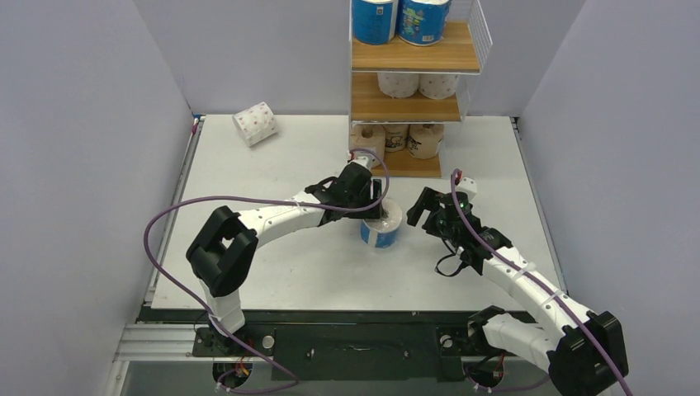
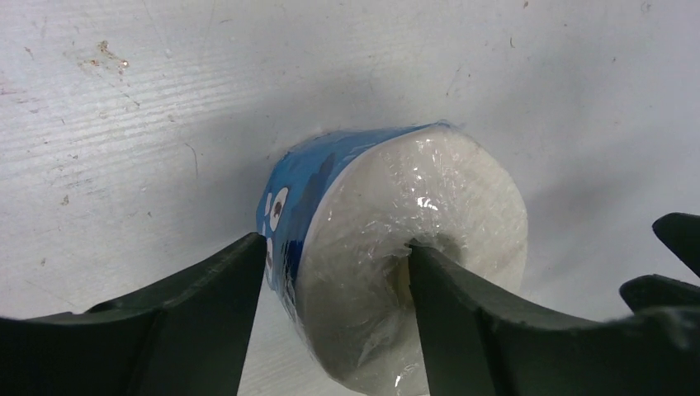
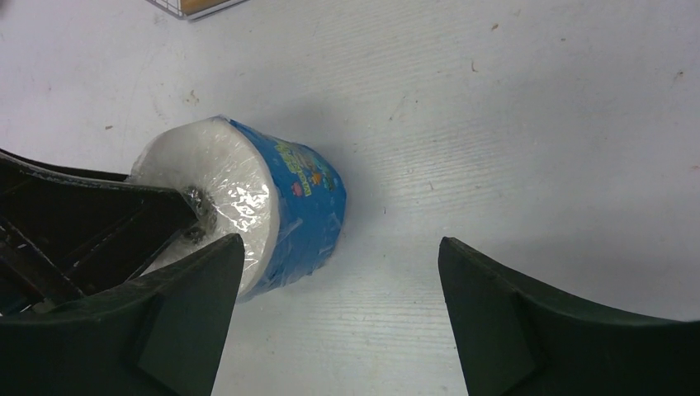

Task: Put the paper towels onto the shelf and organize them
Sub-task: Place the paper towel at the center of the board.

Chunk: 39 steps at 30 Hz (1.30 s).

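**Current step: pick-up of one roll at the table centre.**

The blue roll (image 1: 381, 225) stands upright on the table (image 1: 281, 272), in front of the shelf (image 1: 413, 59) and apart from it. The plastic-wrapped end face with the core hole points up.

The left gripper (image 2: 335, 247) stands partly closed across the roll's wall. One finger sits in the core hole and the other lies against the blue wrap. Both fingers touch the roll, but the frames do not show whether they clamp it.

The right gripper (image 3: 340, 243) stands wide open and holds nothing. The roll lies just beside one of its fingers, not between them.

**Progress (judged).** Two blue rolls (image 1: 399, 18) stand on the top tier. White dotted rolls occupy the middle tier and brown rolls the bottom tier. A dotted roll (image 1: 254, 124) lies on the table's far left, well apart from the shelf, so at least two rolls remain.

**Next move.**
1. Secure a firm hold on the blue roll (the wrap looks slippery).
2. Lift it clear of the table.
3. Carry it to the top tier, beside its like.
4. Keep the idle arm clear of the path.
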{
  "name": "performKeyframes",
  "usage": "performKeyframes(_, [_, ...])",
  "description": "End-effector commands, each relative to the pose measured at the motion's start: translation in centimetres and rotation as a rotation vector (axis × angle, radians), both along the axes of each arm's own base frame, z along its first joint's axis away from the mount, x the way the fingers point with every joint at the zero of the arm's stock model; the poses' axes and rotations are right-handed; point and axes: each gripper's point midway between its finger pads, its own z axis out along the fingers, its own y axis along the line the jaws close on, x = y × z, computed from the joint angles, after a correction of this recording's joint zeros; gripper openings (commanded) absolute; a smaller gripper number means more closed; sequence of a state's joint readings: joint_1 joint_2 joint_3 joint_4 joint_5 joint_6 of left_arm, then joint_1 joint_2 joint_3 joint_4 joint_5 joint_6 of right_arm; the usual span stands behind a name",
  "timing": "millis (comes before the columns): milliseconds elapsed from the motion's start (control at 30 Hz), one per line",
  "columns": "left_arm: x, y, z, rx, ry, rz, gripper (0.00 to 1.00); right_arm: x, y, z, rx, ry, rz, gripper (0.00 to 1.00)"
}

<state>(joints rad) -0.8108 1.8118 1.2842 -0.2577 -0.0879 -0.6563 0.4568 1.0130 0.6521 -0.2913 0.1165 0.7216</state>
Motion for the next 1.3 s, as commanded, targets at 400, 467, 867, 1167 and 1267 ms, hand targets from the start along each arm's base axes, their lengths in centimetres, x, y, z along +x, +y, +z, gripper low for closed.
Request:
performKeyframes(400, [-0.2,2.1,11.1,-0.137,-0.183,0.094,0.96,0.8,3.0,0.7,0.045,0.025,0.11,0.85])
performKeyframes(467, [-0.4,3.7,11.7,-0.133,-0.219,0.135,0.96,1.1,3.7,0.6,0.059,0.037,0.128,0.85])
performKeyframes(867, [-3.9,10.8,11.4,-0.288,-0.386,0.268,0.96,3.2,6.1,0.0,0.12,0.065,0.152,0.82])
performKeyframes(1167, [-5.5,14.1,10.5,-0.319,-0.426,0.338,0.96,3.5,6.7,-1.7,0.091,0.115,0.154,0.76])
performKeyframes(1267, [-5.6,14.7,9.9,-0.301,-0.41,0.365,0.96,3.3,6.9,-2.2,0.07,0.123,0.155,0.73])
